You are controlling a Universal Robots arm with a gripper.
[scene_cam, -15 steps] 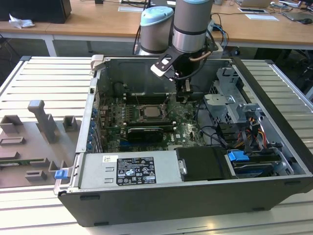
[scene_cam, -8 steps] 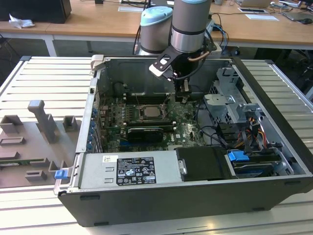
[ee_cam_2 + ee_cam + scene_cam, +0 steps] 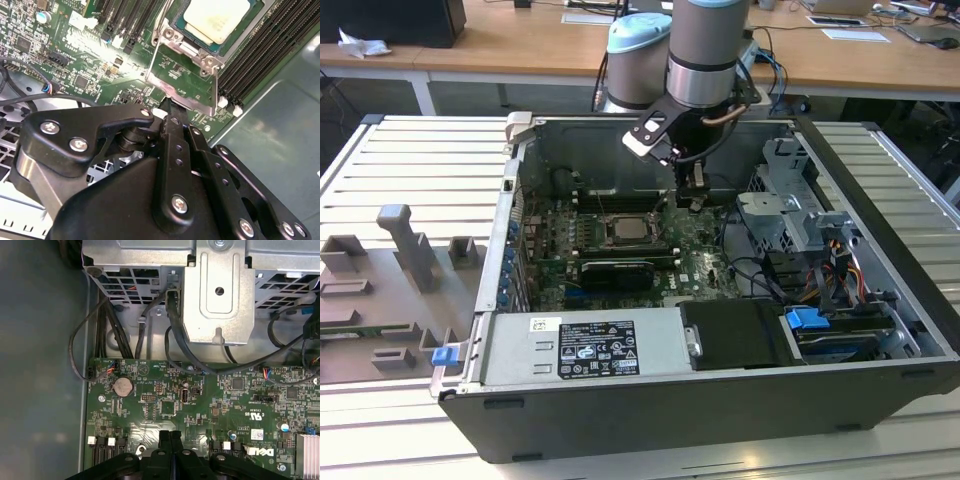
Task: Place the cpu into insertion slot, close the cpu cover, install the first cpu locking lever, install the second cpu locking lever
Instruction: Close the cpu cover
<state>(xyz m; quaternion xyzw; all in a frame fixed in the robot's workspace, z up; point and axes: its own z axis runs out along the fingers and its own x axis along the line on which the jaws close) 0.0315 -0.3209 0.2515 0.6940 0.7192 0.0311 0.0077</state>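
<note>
Working at the insertion slot [image 3: 169, 36] on the motherboard [image 3: 165, 400]. Finding the cpu [image 3: 217, 17] lying flat inside that slot; judging placement complete. Finding the cpu cover [image 3: 182, 92] tilting up beside the slot, not yet lying over the chip. Keeping the gripper's fingers [image 3: 172, 145] pressed together, tips touching the cover's free edge, probably for guiding it about its hinge; unable to tell whether pinching the plate.

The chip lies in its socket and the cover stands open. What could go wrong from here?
1. The shut jaws seem to meet the edge of the raised cover; a slip could drop it hard onto the chip.
2. Memory slots lie close beside the chip; a sideways push might strike them.
</note>
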